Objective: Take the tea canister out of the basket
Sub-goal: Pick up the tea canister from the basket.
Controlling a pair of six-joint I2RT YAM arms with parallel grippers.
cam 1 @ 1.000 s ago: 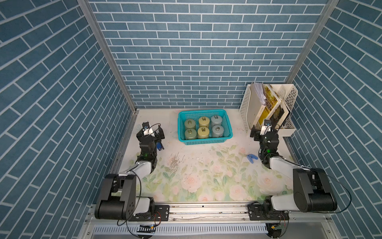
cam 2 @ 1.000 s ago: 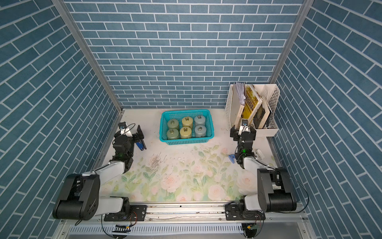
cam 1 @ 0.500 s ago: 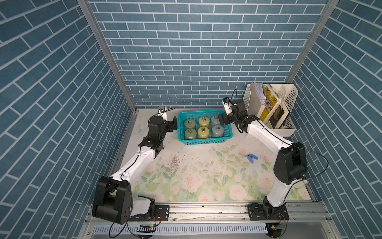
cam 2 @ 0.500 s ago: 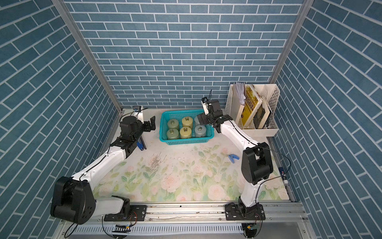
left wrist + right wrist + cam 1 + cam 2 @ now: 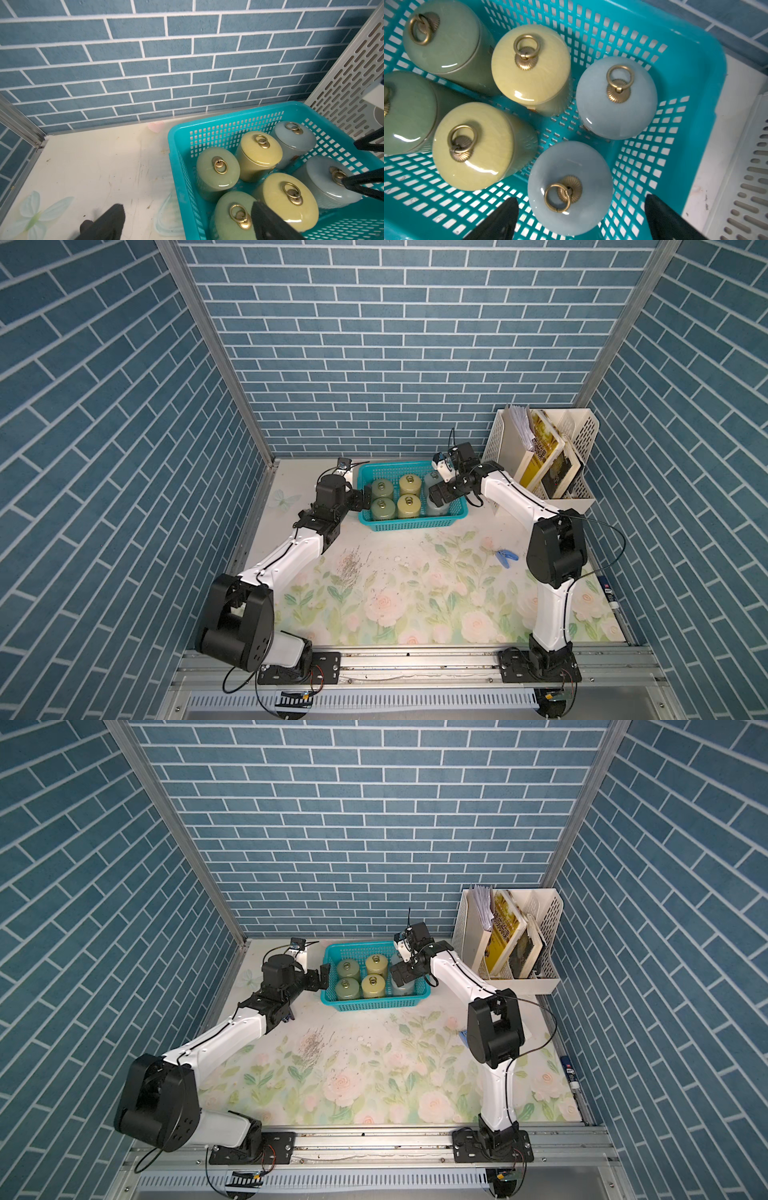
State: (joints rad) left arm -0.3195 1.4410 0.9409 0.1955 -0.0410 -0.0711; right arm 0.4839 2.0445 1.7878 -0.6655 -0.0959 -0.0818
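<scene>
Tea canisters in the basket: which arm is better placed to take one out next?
Probably right. The right gripper, open, hangs directly above the front blue-grey canister, jaws either side. The left gripper, also open, only straddles the basket side wall.

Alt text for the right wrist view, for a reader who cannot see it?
The open right claw straddles a blue-grey tea canister without touching it. It stands in a teal basket beside a second blue-grey canister, two yellow canisters and two green canisters.
</scene>
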